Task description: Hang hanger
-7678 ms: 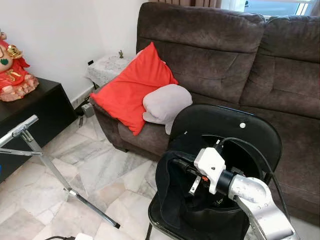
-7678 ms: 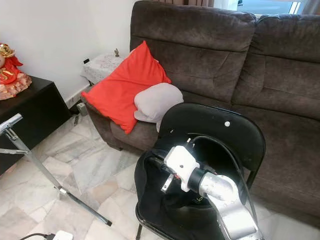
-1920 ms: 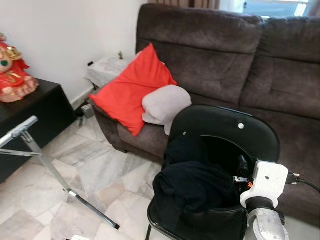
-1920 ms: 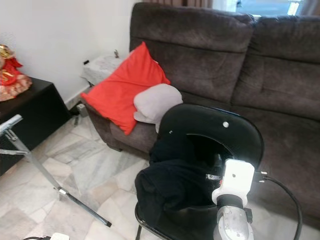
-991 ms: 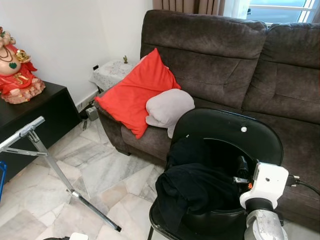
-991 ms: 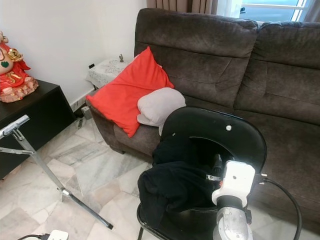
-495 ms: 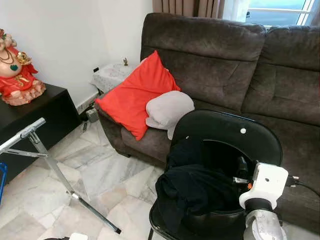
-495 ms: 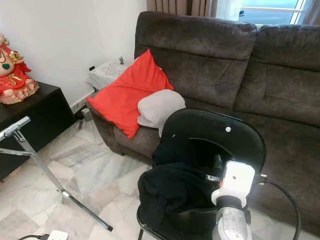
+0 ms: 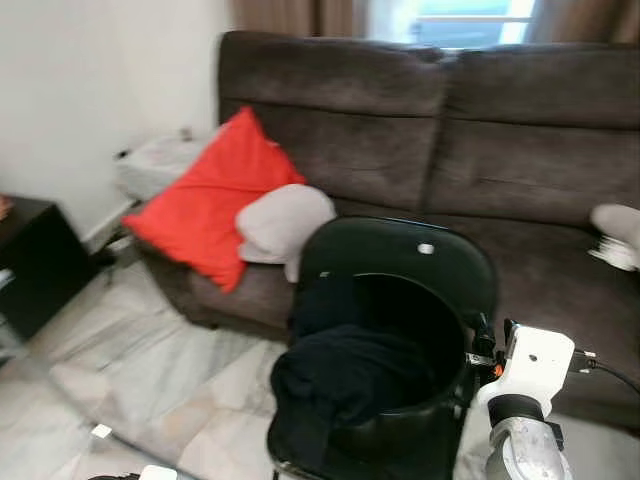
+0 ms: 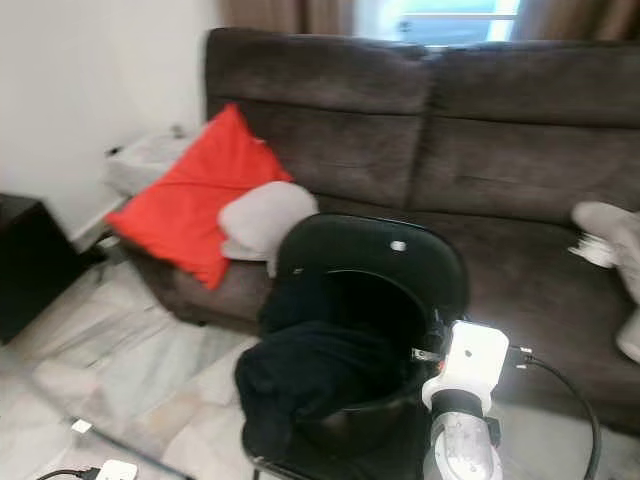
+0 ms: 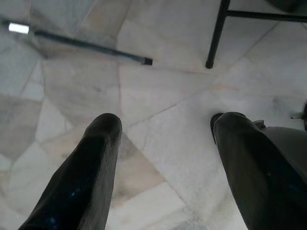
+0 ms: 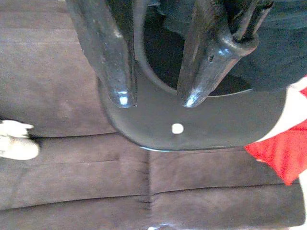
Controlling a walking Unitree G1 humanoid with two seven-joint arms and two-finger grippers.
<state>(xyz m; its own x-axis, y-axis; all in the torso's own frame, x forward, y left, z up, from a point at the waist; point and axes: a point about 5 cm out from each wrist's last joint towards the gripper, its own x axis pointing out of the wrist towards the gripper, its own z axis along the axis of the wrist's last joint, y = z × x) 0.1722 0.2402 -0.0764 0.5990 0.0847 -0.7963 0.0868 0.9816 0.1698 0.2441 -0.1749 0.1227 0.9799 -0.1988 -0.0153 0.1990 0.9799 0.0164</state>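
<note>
Right gripper (image 12: 156,98) beside the black chair (image 9: 400,265), fingers parted, holding nothing; left gripper (image 11: 165,158) spread above floor. No hanger visible; finding one comes next.

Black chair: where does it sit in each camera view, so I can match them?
Left eye view: black chair right of centre, before the sofa.
Right eye view: same chair, slightly right of centre.
Left wrist view: one chair leg on the marble floor.
Right wrist view: its backrest, against the sofa.
Shared landmark: white dot on the backrest.
</note>
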